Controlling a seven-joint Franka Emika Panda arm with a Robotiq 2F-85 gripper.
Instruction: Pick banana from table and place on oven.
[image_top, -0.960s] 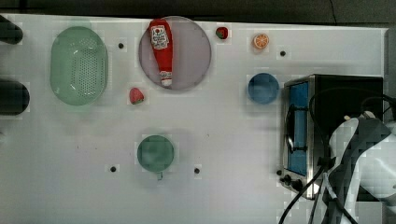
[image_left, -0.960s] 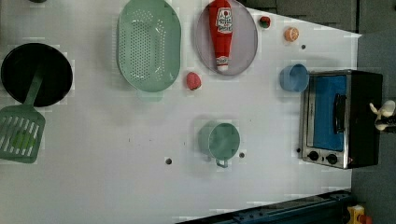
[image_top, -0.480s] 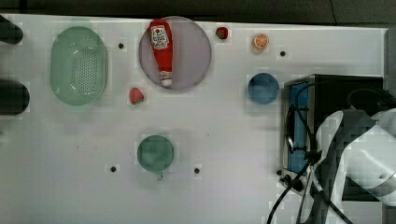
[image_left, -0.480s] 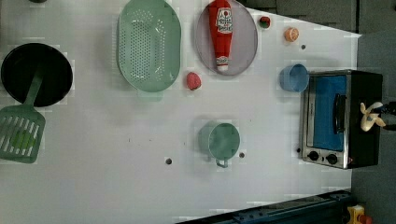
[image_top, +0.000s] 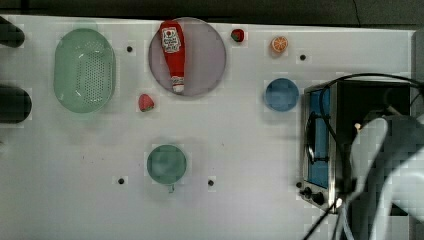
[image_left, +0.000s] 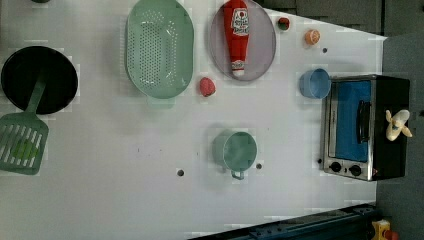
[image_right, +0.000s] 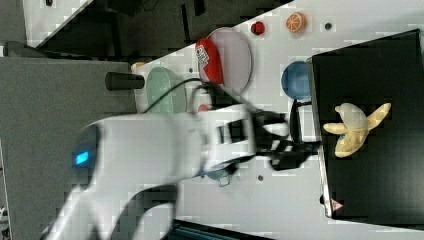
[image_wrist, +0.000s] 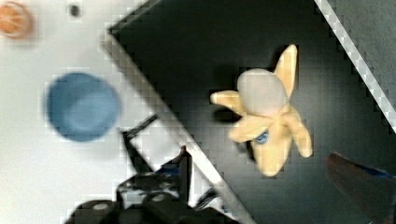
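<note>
The banana (image_left: 398, 125) lies on the oven (image_left: 365, 127), which stands at the left view's right edge of the bench (image_left: 125, 190). Just beside the oven toward the left view's top sits a bowl (image_left: 314, 83), with an orange slice (image_left: 312, 37) farther up. A bottle (image_left: 238, 35) lies on a plate (image_left: 262, 45); a colander (image_left: 159, 47) sits to the left view's left of it and a cup (image_left: 236, 150) below.

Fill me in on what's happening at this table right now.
A white robot arm is working over a toaster oven at the edge of a white table. A half-peeled toy banana lies on the oven's black top, free of the gripper, which is open and off to the side of it. So the banana looks delivered. The ketchup bottle on its plate, the blue bowl and the green cup sit untouched.
</note>
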